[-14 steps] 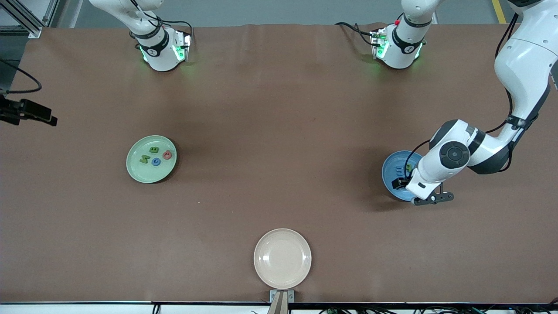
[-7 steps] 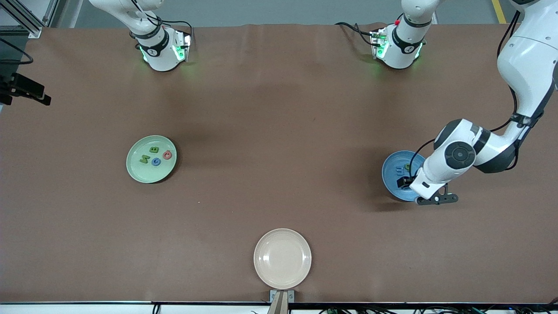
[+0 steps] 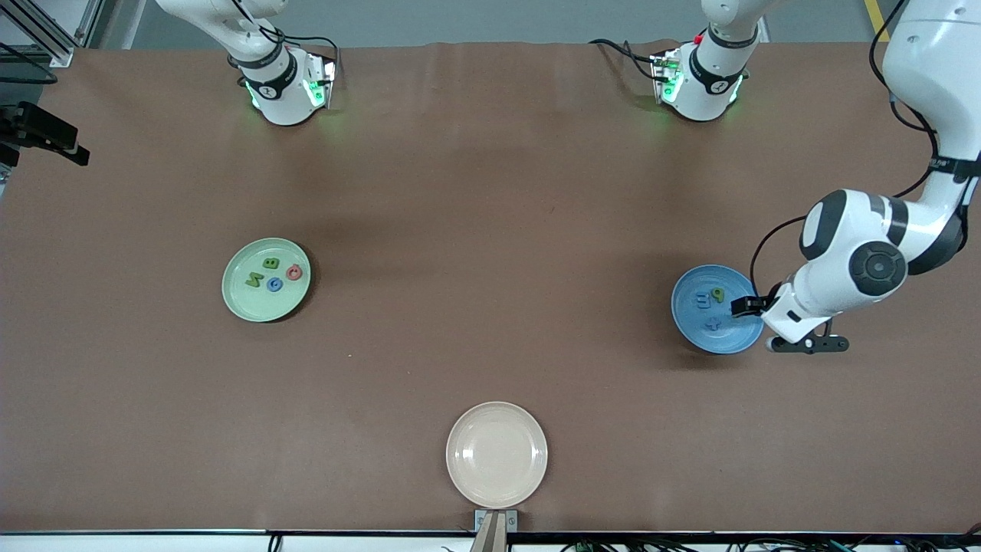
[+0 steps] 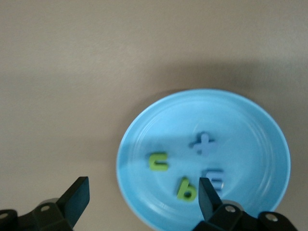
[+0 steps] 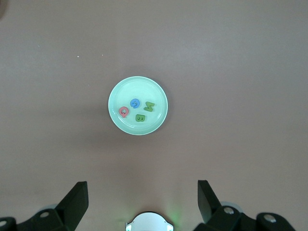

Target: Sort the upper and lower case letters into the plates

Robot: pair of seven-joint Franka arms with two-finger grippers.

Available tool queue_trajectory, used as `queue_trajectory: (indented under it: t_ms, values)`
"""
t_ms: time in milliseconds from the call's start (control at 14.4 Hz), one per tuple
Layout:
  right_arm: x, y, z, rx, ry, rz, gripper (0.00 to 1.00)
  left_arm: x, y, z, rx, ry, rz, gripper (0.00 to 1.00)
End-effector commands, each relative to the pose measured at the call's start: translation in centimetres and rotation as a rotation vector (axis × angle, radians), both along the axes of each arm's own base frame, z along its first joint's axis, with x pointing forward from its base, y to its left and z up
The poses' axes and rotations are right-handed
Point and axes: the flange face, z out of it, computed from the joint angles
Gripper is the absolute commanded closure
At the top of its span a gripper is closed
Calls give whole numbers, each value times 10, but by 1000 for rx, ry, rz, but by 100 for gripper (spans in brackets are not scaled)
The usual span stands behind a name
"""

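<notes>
The pale green plate (image 3: 239, 297) lies toward the right arm's end and holds a green N (image 3: 255, 280), green B (image 3: 270, 263), red Q (image 3: 295, 271) and blue G (image 3: 274, 285). The blue plate (image 3: 692, 328) toward the left arm's end holds a blue m (image 3: 703, 299), a blue x (image 3: 713, 323) and a green letter (image 3: 718, 294); the left wrist view shows two green letters (image 4: 158, 161) (image 4: 186, 189) in it. My left gripper (image 3: 749, 307) (image 4: 142, 197) hangs open and empty over that plate's rim. My right gripper (image 5: 142, 199) is open and empty, high above the green plate (image 5: 137, 87).
A cream-beige plate (image 3: 497, 455) sits empty near the table's front edge, midway along it. Both arm bases (image 3: 285, 88) (image 3: 699, 84) stand along the back edge. A black piece (image 3: 47, 136) juts in at the right arm's end.
My left gripper has drawn back off the blue plate toward the left arm's end, uncovering its letters. The black piece at the right arm's end has shifted toward the bases.
</notes>
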Motion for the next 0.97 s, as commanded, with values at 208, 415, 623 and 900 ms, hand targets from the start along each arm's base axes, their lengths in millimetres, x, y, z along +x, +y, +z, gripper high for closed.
queue_trajectory:
  t_ms: [208,415,623,900]
  values:
    - [-19,-7,12,-11,-23,-5,0,-26,48,72,-66,27,-55,0]
    - [-21,-6,15,-13,-31,-2,0,-33,66,114,-65,-10,-62,0]
    - [-21,-11,17,-13,-39,-13,0,-35,69,145,-66,-64,-47,0]
    - [-22,-9,18,-11,-25,-8,0,-31,67,185,-79,-123,-31,0]
